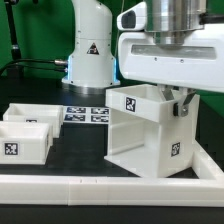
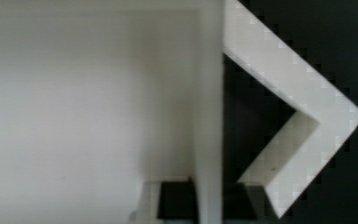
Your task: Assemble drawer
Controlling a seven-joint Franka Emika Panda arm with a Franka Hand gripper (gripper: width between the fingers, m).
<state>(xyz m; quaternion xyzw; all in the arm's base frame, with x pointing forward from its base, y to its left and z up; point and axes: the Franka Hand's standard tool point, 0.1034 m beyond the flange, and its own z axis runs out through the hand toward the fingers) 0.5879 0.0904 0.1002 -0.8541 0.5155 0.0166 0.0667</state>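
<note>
Drawer casing (image 1: 148,135) stood upright on the dark surface (image 1: 85,150), toward the exterior view's right, with its open face showing in that view. Nearer tray (image 1: 25,142) and farther tray (image 1: 38,112) sat close together on the exterior view's left, well apart from the casing. Neither was in it.

My fingers (image 1: 180,103) were low at the casing's upper corner on the exterior view's right, at or against the wall. I could not tell whether they were clamped on that wall or loose around it, though both fingertips showed astride it in the wrist view.

My judgement is that this was the casing-placing step, with tray insertion not yet begun. The next move calls for the casing to be square and steady, then a tray lined up level with its opening.

The marker board (image 1: 88,114) lay behind, between the trays and the casing. The border rail (image 1: 90,186) ran along the near edge.

The wrist view gave a blurred white panel (image 2: 87,100), a dark gap, an angled white edge and my dark fingertips at the bottom, one on each side of the casing's wall. I could not say which casing part the panel was. The tray knobs could not be made out.
</note>
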